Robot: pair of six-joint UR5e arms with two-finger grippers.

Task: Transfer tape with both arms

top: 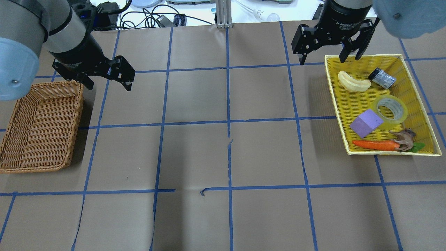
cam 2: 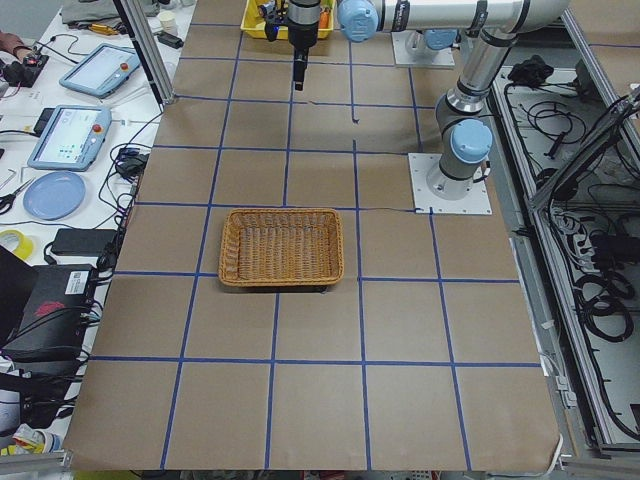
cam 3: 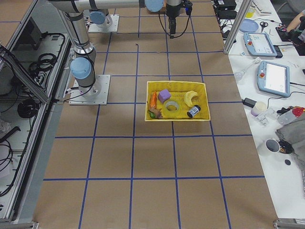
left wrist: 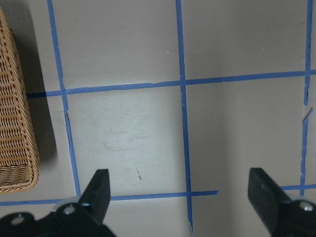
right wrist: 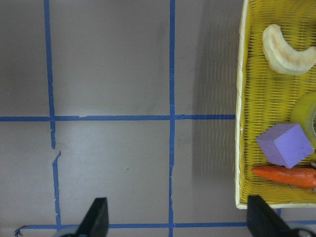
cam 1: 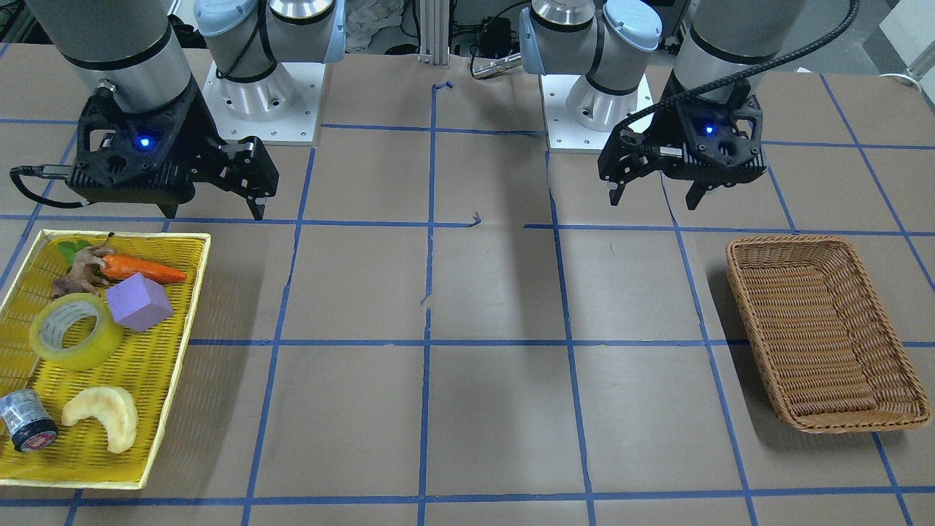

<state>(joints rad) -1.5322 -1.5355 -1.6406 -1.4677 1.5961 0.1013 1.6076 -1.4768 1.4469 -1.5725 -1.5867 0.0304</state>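
The tape [cam 1: 73,358] is a translucent yellow roll with a pale core. It lies flat in the yellow tray [cam 1: 175,351], between a purple cube [cam 1: 139,301] and a pale crescent [cam 1: 102,416]. It also shows in the overhead view [top: 393,123] and at the right edge of the right wrist view [right wrist: 307,111]. My right gripper [top: 324,59] is open and empty. It hangs above the table at the tray's far corner, apart from the tape. My left gripper [top: 108,85] is open and empty, in the air beside the wicker basket [top: 77,115].
The tray also holds a carrot [cam 1: 142,269], a brown toy animal [cam 1: 80,267] and a small dark cylinder with a red end [cam 1: 25,421]. The wicker basket [cam 1: 738,292] has nothing in it. Brown paper with blue tape lines covers the table between tray and basket.
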